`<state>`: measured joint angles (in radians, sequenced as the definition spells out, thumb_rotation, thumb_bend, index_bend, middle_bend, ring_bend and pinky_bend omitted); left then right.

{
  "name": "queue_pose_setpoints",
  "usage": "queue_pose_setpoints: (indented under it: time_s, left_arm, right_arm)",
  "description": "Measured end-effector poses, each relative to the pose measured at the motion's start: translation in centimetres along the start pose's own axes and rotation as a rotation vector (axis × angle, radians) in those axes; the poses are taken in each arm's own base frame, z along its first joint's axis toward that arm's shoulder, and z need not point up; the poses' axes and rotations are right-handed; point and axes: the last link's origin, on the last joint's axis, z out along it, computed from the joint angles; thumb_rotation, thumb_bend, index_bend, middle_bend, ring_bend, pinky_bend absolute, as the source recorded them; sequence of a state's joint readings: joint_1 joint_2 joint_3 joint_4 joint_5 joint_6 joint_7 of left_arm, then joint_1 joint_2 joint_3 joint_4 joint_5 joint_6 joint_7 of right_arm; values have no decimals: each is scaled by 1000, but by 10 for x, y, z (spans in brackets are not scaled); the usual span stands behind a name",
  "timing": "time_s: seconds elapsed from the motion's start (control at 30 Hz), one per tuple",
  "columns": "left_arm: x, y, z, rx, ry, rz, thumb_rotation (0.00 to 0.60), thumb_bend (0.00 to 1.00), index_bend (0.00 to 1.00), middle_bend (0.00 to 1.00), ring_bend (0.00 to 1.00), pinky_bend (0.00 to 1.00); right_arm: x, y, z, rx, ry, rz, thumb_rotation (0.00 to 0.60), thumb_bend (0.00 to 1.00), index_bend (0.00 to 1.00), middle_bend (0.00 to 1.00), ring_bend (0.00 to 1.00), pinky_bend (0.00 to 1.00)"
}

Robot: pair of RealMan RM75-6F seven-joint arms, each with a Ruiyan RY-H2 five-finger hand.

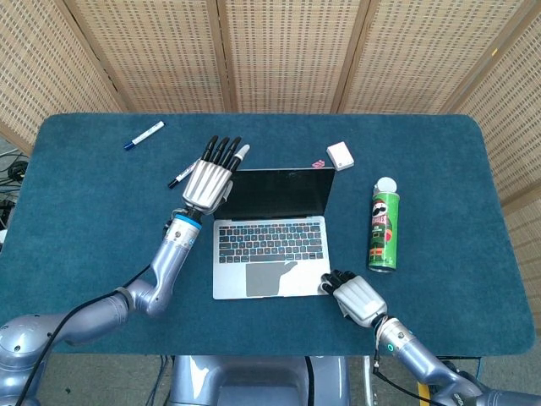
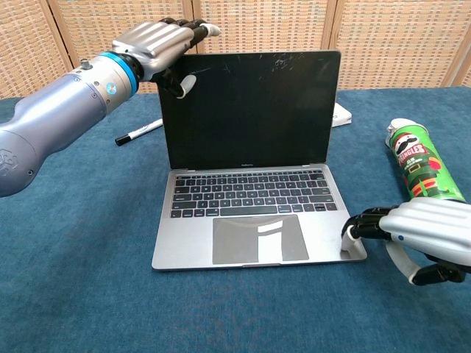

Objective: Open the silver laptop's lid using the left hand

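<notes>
The silver laptop (image 1: 269, 249) (image 2: 250, 202) sits mid-table with its lid (image 1: 279, 193) (image 2: 250, 110) standing about upright and the dark screen facing me. My left hand (image 1: 210, 179) (image 2: 151, 44) is at the lid's top left corner. Its fingers stretch straight over the top edge, and its thumb touches the front of the screen. My right hand (image 1: 357, 298) (image 2: 423, 235) rests its fingertips on the base's front right corner, with its thumb hanging free off the edge.
A green Pringles can (image 1: 383, 228) (image 2: 419, 165) lies right of the laptop. Behind the lid are a white box (image 1: 340, 155) and a pink clip (image 1: 319, 162). Two markers (image 1: 144, 135) (image 1: 182, 175) lie at the back left. Wicker screens stand behind the table.
</notes>
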<state>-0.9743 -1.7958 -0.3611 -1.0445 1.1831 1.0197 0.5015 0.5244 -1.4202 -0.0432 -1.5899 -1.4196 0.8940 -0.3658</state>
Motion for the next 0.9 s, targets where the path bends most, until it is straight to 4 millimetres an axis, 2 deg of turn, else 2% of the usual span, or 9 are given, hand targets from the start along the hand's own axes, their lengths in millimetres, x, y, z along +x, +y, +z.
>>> queue_pose_setpoints:
  time_s: [0.27, 0.57, 0.73, 0.9]
  left_arm:
    - [11, -5, -4, 0, 31, 1, 600, 500, 0, 0, 0, 0]
    - [57, -19, -24, -48, 119, -4, 600, 499, 0, 0, 0, 0]
    - [93, -36, -46, -66, 174, -4, 600, 433, 0, 0, 0, 0]
    - [120, -70, -80, -5, 209, -25, 600, 408, 0, 0, 0, 0]
  right_arm:
    - [3, 1, -2, -4, 19, 4, 600, 967, 215, 193, 134, 235]
    - [29, -1, -12, -6, 148, 26, 600, 968, 214, 193, 134, 235]
    - [53, 5, -25, -22, 242, 49, 600, 948, 215, 192, 134, 234]
    - [75, 21, -44, -72, 356, 79, 600, 844, 215, 186, 132, 235]
